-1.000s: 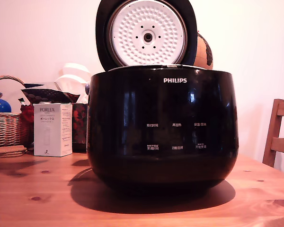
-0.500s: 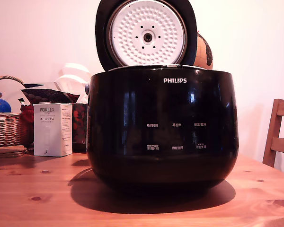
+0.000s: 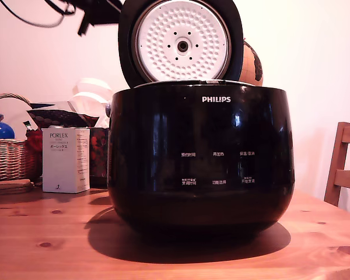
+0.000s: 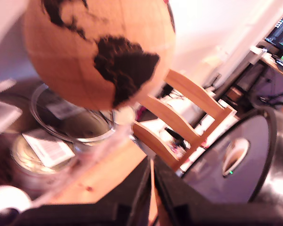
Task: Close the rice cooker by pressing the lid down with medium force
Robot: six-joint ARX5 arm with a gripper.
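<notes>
A wicker basket (image 3: 6, 158) and a white box (image 3: 65, 160) stand at the exterior view's left on a wooden table (image 3: 46, 245). A dark arm (image 3: 98, 10) hangs above them. The black rice cooker (image 3: 201, 157) sits in the centre, its lid (image 3: 181, 41) raised upright. In the wrist view the gripper (image 4: 151, 179) is empty, jaws nearly together, on the lid's far side.

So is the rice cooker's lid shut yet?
No, the lid stands upright, its dimpled white underside facing the camera above the rice cooker.

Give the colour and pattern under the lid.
The lid is white and dimpled underneath, with a dark centre hole; exterior view shows it best.
</notes>
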